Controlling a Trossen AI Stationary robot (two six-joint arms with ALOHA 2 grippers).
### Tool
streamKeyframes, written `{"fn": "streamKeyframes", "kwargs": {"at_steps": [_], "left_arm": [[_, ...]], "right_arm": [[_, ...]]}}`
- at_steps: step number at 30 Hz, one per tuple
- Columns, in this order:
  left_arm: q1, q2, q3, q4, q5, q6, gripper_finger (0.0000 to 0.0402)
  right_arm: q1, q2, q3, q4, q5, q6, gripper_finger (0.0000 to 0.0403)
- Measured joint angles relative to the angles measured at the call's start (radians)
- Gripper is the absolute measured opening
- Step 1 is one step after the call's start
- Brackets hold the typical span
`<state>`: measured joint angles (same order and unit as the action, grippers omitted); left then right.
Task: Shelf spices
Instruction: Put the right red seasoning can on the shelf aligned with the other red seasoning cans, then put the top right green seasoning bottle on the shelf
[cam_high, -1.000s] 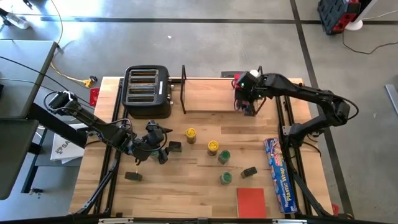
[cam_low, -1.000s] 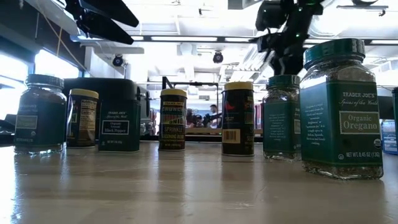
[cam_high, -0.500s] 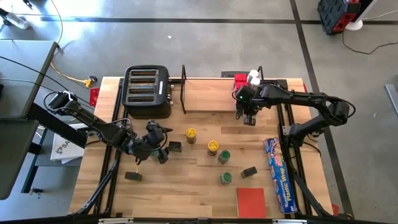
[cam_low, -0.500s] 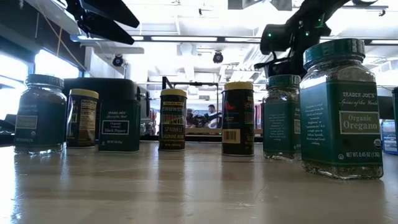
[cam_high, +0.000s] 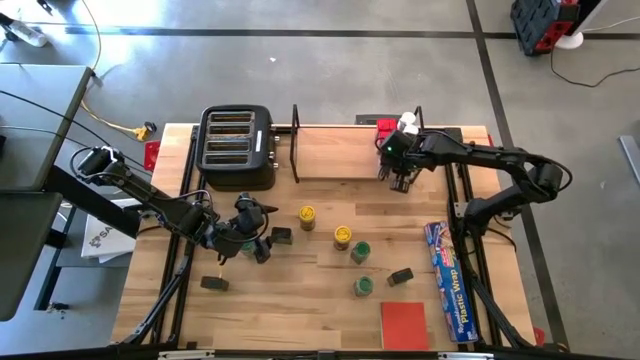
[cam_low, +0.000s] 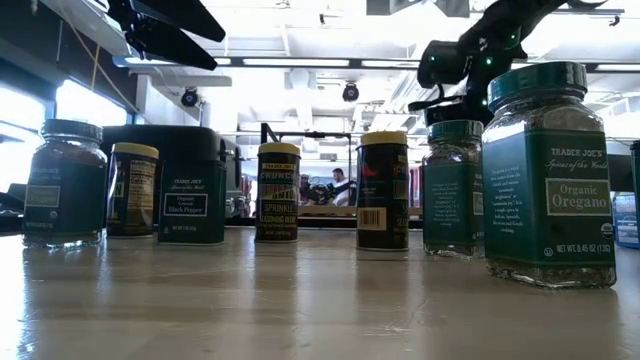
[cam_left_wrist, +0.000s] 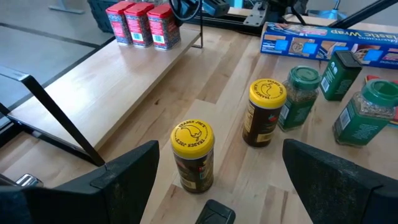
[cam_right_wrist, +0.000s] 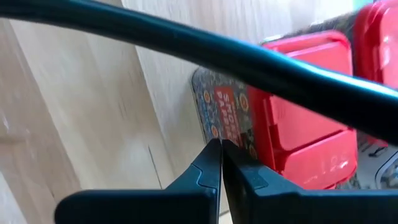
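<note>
The right gripper (cam_high: 402, 182) was hanging over the shelf's (cam_high: 340, 152) right end near the table's (cam_high: 300, 300) far right corner, fingers pinched right together with nothing between them, and its wrist view showed the fingertips (cam_right_wrist: 219, 163) pointing at a red tin (cam_right_wrist: 292, 118) just past the arm's own black cable. Three red tins (cam_left_wrist: 142, 23) sat in a row at that end of the shelf board, touching each other; from above only a bit of red (cam_high: 384, 126) and something white beside it peeked out behind the arm, so not sure what the white bit was. The left gripper (cam_high: 240, 240) was high over the table's left-middle area, in front of the toaster (cam_high: 238, 146), jaws spread wide and empty, aimed at a yellow-lid jar (cam_left_wrist: 193, 155). A second yellow-lid jar (cam_left_wrist: 263, 112) stood a bit further toward the table's middle, with a green-lid jar (cam_left_wrist: 300, 98) just beside it. More spices were still loose on the table: another green-lid jar (cam_high: 363, 287) nearer the front edge, a dark tin (cam_high: 401, 276) lying close to it, a dark tin (cam_high: 282, 236) right by the left gripper and one more (cam_high: 214, 284) toward the front left. A blue wrap box (cam_high: 448, 278) lay along the right edge, and a flat red square (cam_high: 404, 325) sat at the front edge near it. Down at table level the oregano jar (cam_low: 549, 176) loomed closest to the camera.
</note>
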<state>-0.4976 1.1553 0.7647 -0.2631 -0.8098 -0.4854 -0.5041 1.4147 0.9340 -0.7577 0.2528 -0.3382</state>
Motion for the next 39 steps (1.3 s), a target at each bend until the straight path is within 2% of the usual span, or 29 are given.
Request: {"fn": "streamKeyframes", "kwargs": {"at_steps": [4, 8, 13, 16, 19, 23, 25, 30, 34, 39], "left_arm": [[0.0, 0.0, 0.0, 0.0, 0.0, 0.0, 0.0337], [0.0, 0.0, 0.0, 0.0, 0.0, -0.006, 0.0337], [0.0, 0.0, 0.0, 0.0, 0.0, -0.007, 0.0337], [0.0, 0.0, 0.0, 0.0, 0.0, -0.005, 0.0337], [0.0, 0.0, 0.0, 0.0, -0.004, 0.019, 0.0337], [0.0, 0.0, 0.0, -0.001, -0.007, 0.054, 0.0337], [0.0, 0.0, 0.0, -0.001, -0.007, 0.061, 0.0337], [-0.001, 0.0, 0.0, -0.001, -0.005, 0.045, 0.0337], [-0.001, 0.0, 0.0, -0.001, -0.003, 0.026, 0.0337], [0.0, 0.002, 0.0, -0.001, -0.004, 0.018, 0.0337]], "right_arm": [[0.0, 0.0, 0.0, 0.028, 0.002, 0.004, 0.0007], [0.019, -0.003, 0.044, -0.05, 0.008, 0.05, 0.0006], [0.17, -0.1, 0.114, -0.096, -0.024, 0.128, 0.0006], [0.299, -0.196, 0.098, -0.051, -0.092, 0.193, 0.0006], [0.406, -0.265, 0.049, -0.004, -0.209, 0.299, 0.0006], [0.522, -0.268, 0.022, 0.086, -0.432, 0.364, 0.0009], [0.579, -0.236, 0.022, 0.172, -0.45, 0.389, 0.0017], [0.662, -0.127, 0.021, 0.319, -0.477, 0.385, 0.0085], [0.704, -0.062, 0.026, 0.305, -0.483, 0.3, 0.0165], [0.716, 0.011, 0.07, 0.271, -0.407, 0.231, 0.0267]]}}
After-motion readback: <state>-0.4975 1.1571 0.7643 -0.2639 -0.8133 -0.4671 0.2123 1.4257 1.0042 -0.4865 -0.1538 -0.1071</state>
